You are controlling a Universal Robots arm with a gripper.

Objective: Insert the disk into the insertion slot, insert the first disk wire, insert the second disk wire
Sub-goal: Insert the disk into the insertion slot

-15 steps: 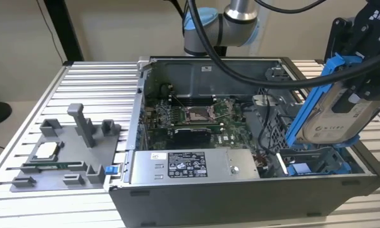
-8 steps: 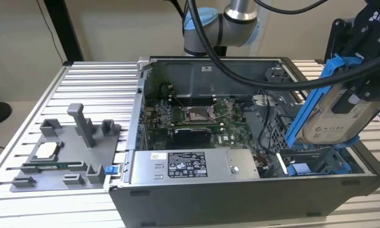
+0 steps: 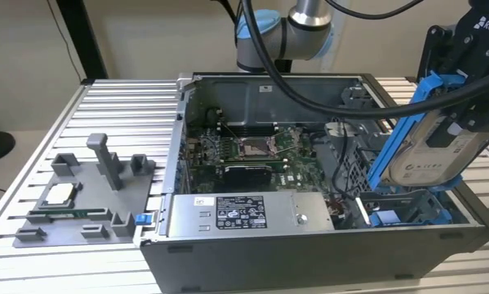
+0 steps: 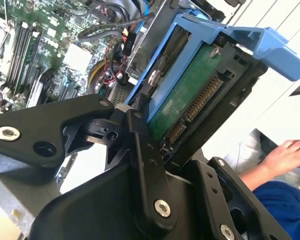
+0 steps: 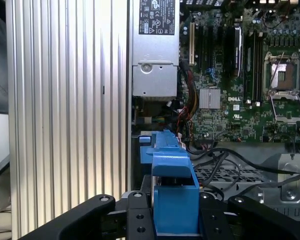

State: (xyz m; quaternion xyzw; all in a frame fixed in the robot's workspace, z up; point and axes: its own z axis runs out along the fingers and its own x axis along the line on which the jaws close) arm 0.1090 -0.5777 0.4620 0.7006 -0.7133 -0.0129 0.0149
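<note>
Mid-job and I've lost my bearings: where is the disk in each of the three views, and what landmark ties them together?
Exterior view: the disk hangs tilted at the exterior view's right, in the gripper, above the insertion slot.
Second wrist view: the disk shows its green circuit-board underside, framed in blue.
First wrist view: the disk is edge-on, blue frame toward the camera.
Shared landmark: the motherboard.

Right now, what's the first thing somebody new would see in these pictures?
The bright blue-framed disk stands out, tilted almost on edge in the arm's black jaws at the exterior view's right, above the insertion slot. Next comes the open computer case with its green motherboard and grey power supply box. In the second wrist view a person's hand shows beyond the disk.
</note>
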